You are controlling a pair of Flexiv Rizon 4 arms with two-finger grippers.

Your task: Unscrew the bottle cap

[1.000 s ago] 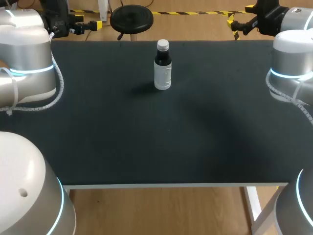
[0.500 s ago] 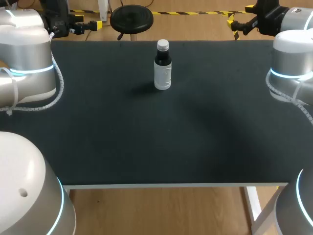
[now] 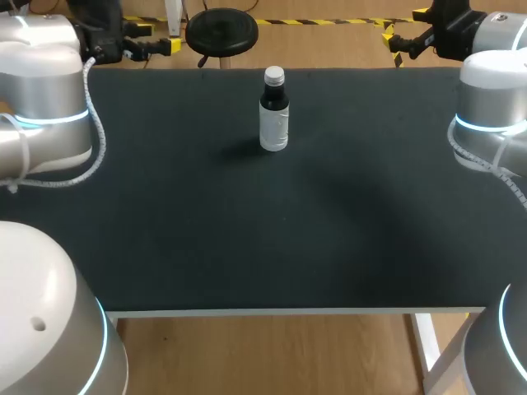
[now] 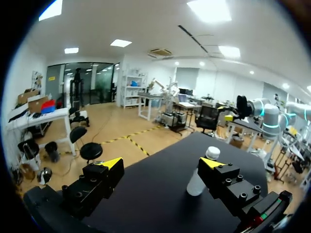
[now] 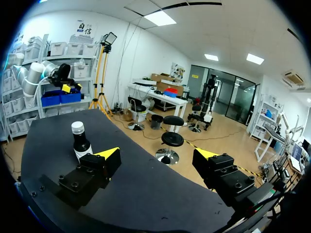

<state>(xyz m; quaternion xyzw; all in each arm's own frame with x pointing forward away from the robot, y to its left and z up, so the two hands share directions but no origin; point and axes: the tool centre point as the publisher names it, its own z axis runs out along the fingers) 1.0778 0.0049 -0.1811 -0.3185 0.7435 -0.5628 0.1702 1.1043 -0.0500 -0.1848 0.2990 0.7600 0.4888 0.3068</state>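
A small bottle (image 3: 274,122) with dark liquid, a white label band and a white cap (image 3: 273,76) stands upright at the far middle of the black table (image 3: 247,239). My left gripper (image 3: 156,39) hovers open past the table's far left corner, well apart from the bottle. My right gripper (image 3: 403,26) hangs open beyond the far right corner. In the left wrist view the bottle (image 4: 195,182) stands ahead, partly behind one finger of the open gripper (image 4: 161,163). In the right wrist view the bottle (image 5: 81,144) is ahead and off to one side of the open gripper (image 5: 156,154).
The black table surface spreads wide around the bottle, with a white front edge (image 3: 288,312). My arms' large silver links (image 3: 45,90) (image 3: 494,107) stand over the table's left and right sides.
My left gripper has shifted slightly to the right near the far left corner. The bottle and the right arm have not moved.
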